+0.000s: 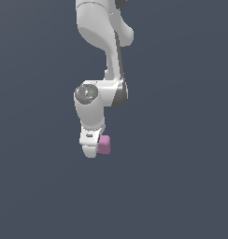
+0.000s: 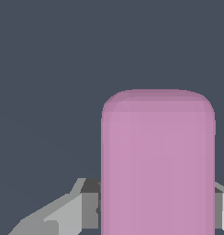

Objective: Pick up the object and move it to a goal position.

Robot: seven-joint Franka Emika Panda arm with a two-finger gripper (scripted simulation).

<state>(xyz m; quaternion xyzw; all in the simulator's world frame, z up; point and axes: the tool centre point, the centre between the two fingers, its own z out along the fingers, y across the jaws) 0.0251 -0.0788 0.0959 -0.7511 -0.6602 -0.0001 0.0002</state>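
The object is a small pink block with rounded edges, sticking out toward the exterior view's right from the white gripper. In the wrist view the object fills the near middle of the picture. A grey finger presses against one of its sides and the other finger against the opposite side. The gripper is shut on the object. The white arm comes down from above, and its hand hides part of the block in the exterior view.
A plain dark grey-blue ground lies all around, with no other objects, edges or markers showing.
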